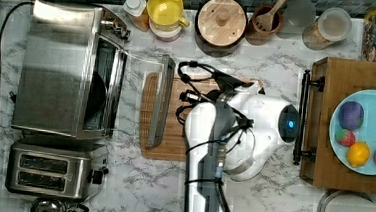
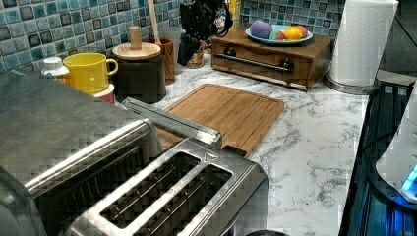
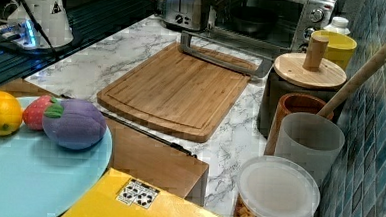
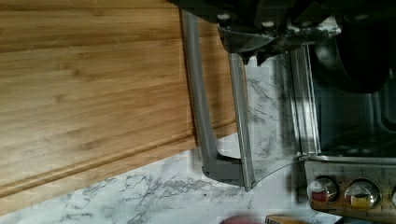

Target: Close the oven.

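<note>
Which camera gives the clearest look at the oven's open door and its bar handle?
The top view: the oven shows whole, its door dropped flat and the handle over the cutting board. The wrist view shows the handle's end up close, the right view the door from afar, the left view the handle behind the toaster.

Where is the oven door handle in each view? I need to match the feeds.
Top view: handle, left of centre, over the cutting board's left edge.
Left view: centre, at the board's near-left edge.
Right view: top centre, at the board's far edge.
Wrist view: grey bar at centre.
Shared landmark: the cutting board.
</note>
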`<action>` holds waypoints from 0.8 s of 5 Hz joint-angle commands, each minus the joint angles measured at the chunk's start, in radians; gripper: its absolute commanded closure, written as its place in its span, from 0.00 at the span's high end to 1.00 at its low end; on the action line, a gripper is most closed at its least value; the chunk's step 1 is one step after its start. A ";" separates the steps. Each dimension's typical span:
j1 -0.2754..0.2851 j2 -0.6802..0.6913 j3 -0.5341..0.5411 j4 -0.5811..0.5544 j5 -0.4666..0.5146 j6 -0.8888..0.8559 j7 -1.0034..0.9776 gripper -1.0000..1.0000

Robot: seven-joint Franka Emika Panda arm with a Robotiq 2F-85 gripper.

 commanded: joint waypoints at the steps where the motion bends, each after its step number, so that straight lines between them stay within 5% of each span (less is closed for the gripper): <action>1: 0.084 0.090 -0.052 0.005 0.209 -0.031 -0.253 0.00; 2: 0.023 0.169 0.003 0.037 0.256 -0.035 -0.315 0.00; 4: 0.007 0.187 -0.003 0.022 0.357 -0.009 -0.417 0.00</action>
